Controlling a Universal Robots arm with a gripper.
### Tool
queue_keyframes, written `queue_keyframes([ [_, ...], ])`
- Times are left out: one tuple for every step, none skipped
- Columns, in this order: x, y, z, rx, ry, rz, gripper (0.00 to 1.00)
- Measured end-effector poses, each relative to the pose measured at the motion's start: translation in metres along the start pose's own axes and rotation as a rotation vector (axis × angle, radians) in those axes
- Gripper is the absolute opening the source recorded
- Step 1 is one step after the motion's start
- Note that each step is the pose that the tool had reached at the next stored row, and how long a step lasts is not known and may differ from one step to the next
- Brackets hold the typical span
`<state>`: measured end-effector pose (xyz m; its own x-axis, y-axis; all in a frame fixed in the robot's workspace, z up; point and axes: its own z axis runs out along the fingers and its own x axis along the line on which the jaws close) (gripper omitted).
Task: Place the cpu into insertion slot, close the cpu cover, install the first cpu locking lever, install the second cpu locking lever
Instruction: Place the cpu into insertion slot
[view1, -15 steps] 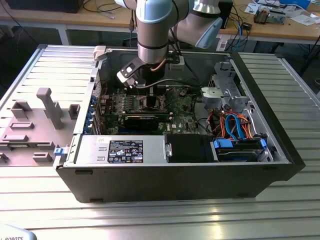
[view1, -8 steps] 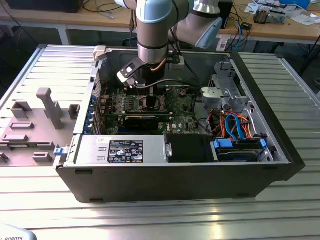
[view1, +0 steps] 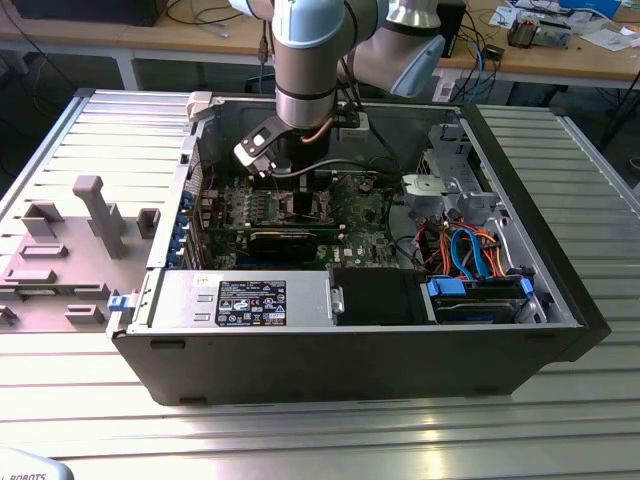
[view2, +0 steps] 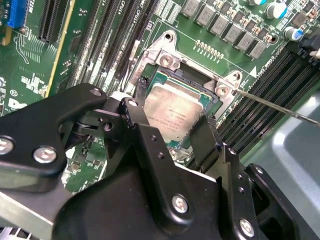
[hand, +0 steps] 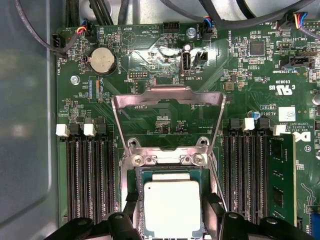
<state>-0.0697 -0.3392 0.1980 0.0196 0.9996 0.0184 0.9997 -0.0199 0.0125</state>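
Note:
The cpu, a square chip with a silvery-grey top, lies level in the insertion slot on the green board. My gripper stands over it, one black finger beside each of two opposite edges, open. The cpu cover, a silver frame with a square window, is swung up and back from its hinge. A thin wire locking lever stands free beside the socket. In the exterior view the gripper reaches down into the open case.
Black memory slots run on both sides of the socket, with one module fitted. A coin battery and cables sit past the cover. The case wall, drive cage and power supply ring the board.

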Motion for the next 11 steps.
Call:
queue_keyframes([
  [0.0000,0.0000,-0.0010,-0.0001,0.0001,0.000,0.62],
  [0.0002,0.0000,-0.0020,-0.0003,0.0003,0.000,0.62],
  [0.0004,0.0001,-0.0028,-0.0005,0.0003,0.000,0.62],
  [0.0008,0.0000,-0.0030,-0.0006,0.0003,0.000,0.62],
  [0.0020,0.0000,-0.0030,-0.0005,0.0018,0.000,0.62],
  [0.0021,-0.0002,-0.0030,-0.0005,0.0019,0.000,0.62],
  [0.0021,-0.0004,-0.0030,-0.0005,0.0019,0.000,0.62],
  [0.0022,-0.0006,-0.0030,-0.0005,0.0019,0.000,0.62],
  [0.0022,-0.0010,-0.0030,-0.0005,0.0020,0.000,0.62],
  [0.0022,-0.0012,-0.0030,-0.0005,0.0019,0.000,0.62],
  [0.0022,-0.0012,-0.0030,-0.0005,0.0020,0.000,0.62],
])
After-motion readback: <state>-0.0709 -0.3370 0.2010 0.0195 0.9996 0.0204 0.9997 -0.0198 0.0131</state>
